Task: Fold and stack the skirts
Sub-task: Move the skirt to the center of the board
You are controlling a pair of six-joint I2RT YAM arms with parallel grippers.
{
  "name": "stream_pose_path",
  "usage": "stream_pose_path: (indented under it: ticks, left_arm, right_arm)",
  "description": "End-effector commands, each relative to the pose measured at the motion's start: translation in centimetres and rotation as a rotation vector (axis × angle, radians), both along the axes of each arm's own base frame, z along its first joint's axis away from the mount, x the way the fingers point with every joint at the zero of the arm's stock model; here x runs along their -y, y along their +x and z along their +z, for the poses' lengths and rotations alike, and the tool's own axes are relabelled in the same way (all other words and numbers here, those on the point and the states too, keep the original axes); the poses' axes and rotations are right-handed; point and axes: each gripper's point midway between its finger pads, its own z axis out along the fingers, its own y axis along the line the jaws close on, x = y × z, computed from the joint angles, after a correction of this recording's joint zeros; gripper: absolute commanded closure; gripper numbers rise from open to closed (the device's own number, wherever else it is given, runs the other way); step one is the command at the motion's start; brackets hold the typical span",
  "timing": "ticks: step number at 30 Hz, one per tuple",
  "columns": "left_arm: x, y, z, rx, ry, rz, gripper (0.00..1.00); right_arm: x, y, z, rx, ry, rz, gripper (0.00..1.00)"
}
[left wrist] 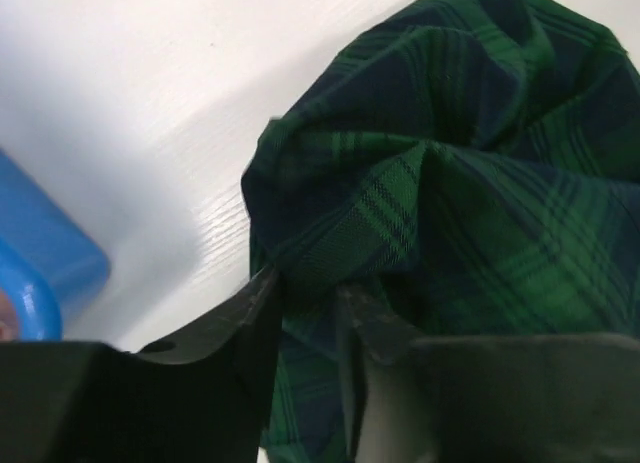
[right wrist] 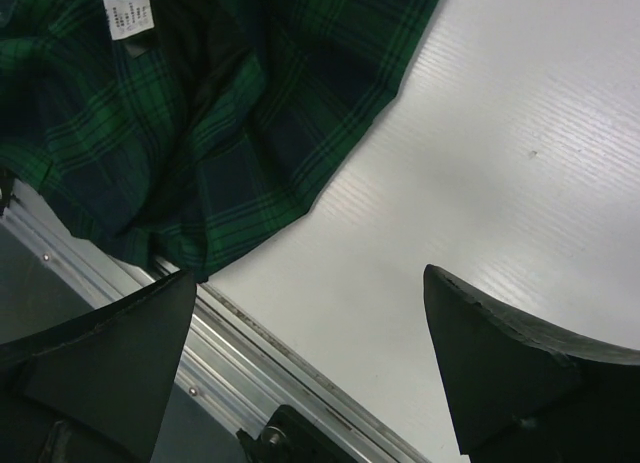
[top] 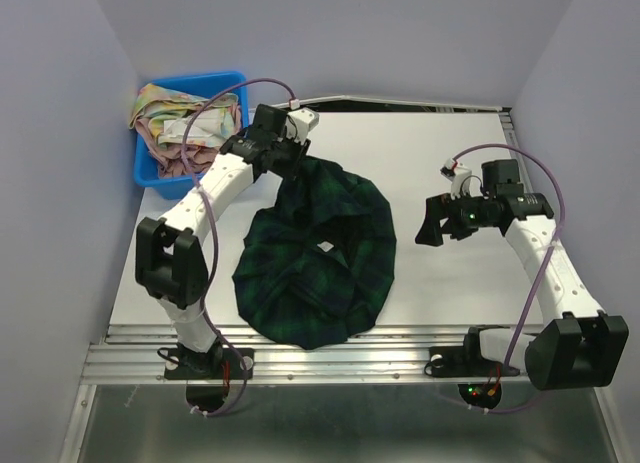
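Observation:
The dark green-navy plaid skirt (top: 315,258) lies rumpled in the middle of the white table, its far corner lifted. My left gripper (top: 292,161) is opening at that corner; in the left wrist view the plaid cloth (left wrist: 450,173) is between the fingers (left wrist: 262,313). The pale floral skirt (top: 185,123) lies bunched in the blue bin. My right gripper (top: 440,223) is open and empty above bare table, right of the plaid skirt. The right wrist view shows the skirt's edge (right wrist: 200,113) and a white label (right wrist: 127,17).
The blue plastic bin (top: 160,175) stands at the back left, close to the left arm. The table's metal front rail (top: 340,353) runs along the near edge, with the skirt's hem reaching it. Grey walls close in both sides.

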Motion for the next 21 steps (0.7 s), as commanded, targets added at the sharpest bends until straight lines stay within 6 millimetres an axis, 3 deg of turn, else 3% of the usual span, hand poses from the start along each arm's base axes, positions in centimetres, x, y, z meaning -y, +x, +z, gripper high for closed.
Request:
stream_pose_path:
  ticks: [1,3,4,5,6,7,9,11,12,16,21]
  left_arm:
    - [-1.1,-2.7,6.7,0.196,0.057,-0.199,0.53]
    - [-2.0,-3.5,8.2,0.269,0.122,-0.266,0.41]
    - [-2.4,-4.4,9.9,0.332,0.159,-0.316,0.36]
    - [-2.7,-4.7,10.7,0.382,0.202,-0.359,0.36]
    - [-3.0,-5.0,10.7,0.414,0.253,-0.406,0.24]
    - [-3.4,-5.4,12.0,0.513,0.350,-0.511,0.23]
    - [-2.7,-6.9,12.6,0.638,0.482,-0.749,0.23]
    - [-1.9,-7.6,12.4,0.710,0.579,-0.882,0.22]
    - [-0.5,-8.4,12.0,0.746,0.619,-0.963,0.22]
    - [0.7,-9.0,7.3,0.685,0.860,-1.255,0.24]
    - [3.4,-8.6,5.8,0.741,0.900,-1.425,0.19]
  right_arm:
    - [-0.5,-0.1,1.7,0.052,0.032,0.036,0.00]
    - [-0.1,0.0,0.9,0.044,0.011,0.020,0.00]
    - [0.0,0.3,0.6,0.050,0.004,0.017,0.00]
    - [0.0,0.4,0.3,0.046,0.000,0.011,0.00]
    - [0.1,0.5,0.0,0.044,-0.002,0.003,0.00]
    - [0.1,0.8,-0.5,0.046,-0.003,-0.001,0.00]
    - [-0.1,1.2,-0.9,0.046,0.013,-0.009,0.00]
    - [-0.3,1.3,-1.6,0.027,0.027,-0.015,0.00]
    - [-0.4,1.4,-2.1,0.012,0.035,-0.015,0.00]
    - [-0.7,2.5,-2.4,0.011,0.051,-0.006,0.00]
    - [-0.7,2.4,-2.8,-0.005,0.054,-0.010,0.00]
